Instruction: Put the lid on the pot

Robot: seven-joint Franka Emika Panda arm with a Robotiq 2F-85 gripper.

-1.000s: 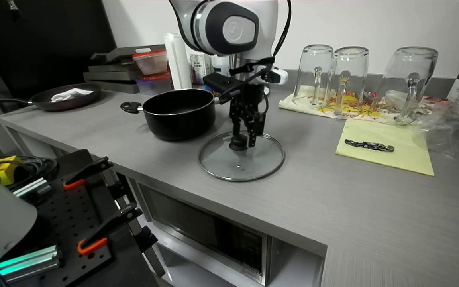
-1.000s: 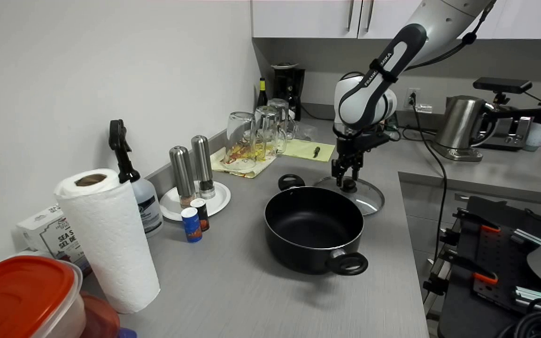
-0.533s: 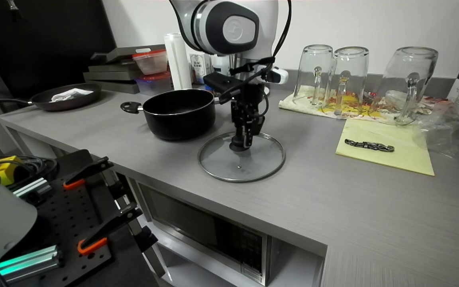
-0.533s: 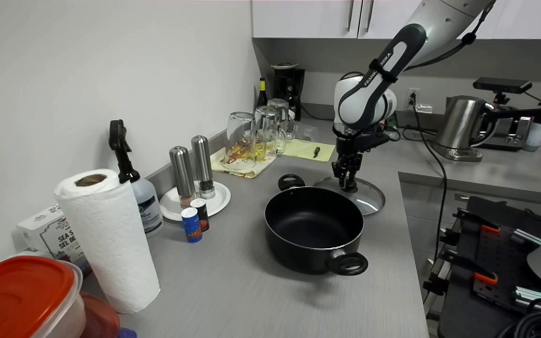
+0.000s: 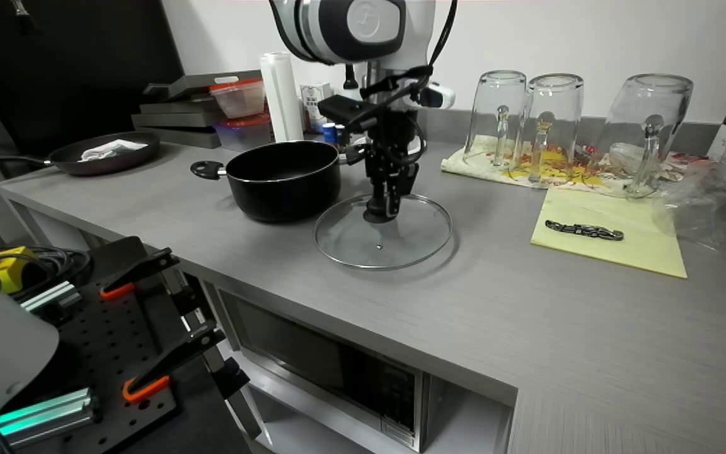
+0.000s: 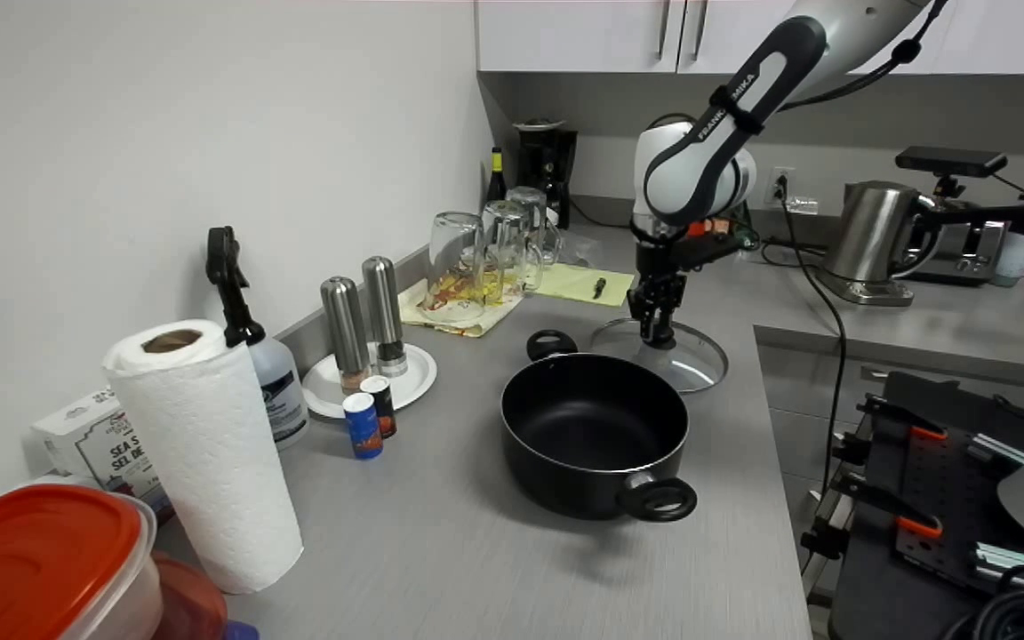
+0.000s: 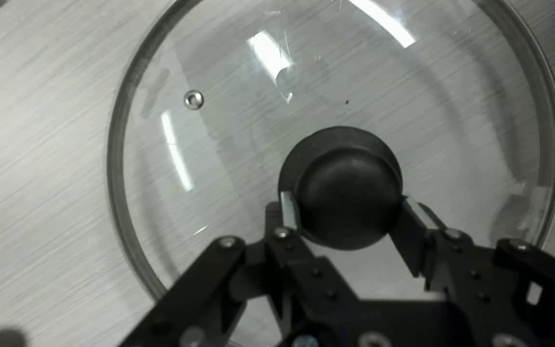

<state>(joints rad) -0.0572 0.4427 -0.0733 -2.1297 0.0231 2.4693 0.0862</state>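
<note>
Glass lid (image 5: 394, 243), qty 1, hung just above the bench (image 5: 527, 315), beside the 1 black two-handled pot (image 5: 284, 198) in both exterior views; the claw (image 7: 352, 209) was pinching its black knob (image 7: 350, 188) from both sides, per the wrist view.

Other counts: 3 glass mugs (image 5: 546, 98), upside down on 1 patterned cloth (image 5: 457, 165); 2 steel mills (image 6: 345, 324) on 1 white plate (image 6: 420, 375), w/ 2 small white-capped shakers (image 6: 363, 431) just beside it; 1 paper towel roll (image 6: 210, 453); 1 spray bottle (image 6: 276, 382); 1 steel kettle (image 6: 873, 236); 2 stacked plastic tubs (image 5: 239, 101), red-topped. 1 yellow sheet (image 5: 628, 258) carried 1 dark item (image 5: 583, 230), type unclear.

Containers: pot's bare inner base was visible in an exterior view. Frying pan (image 5: 101, 169), qty 1, held 1 crumpled white item (image 5: 113, 149), cloth or paper, couldn't tell which.

Diff. vs approx. 0.5 s earlier: lid had lain flat on the bench then; now it was up off it, higher in both exterior views. Arm (image 6: 699, 182) & claw sat higher too. Knob grip matched that frame's; at 1 s back the claw was spread around it. Pot, mugs, mills etc. were in the same spots.
</note>
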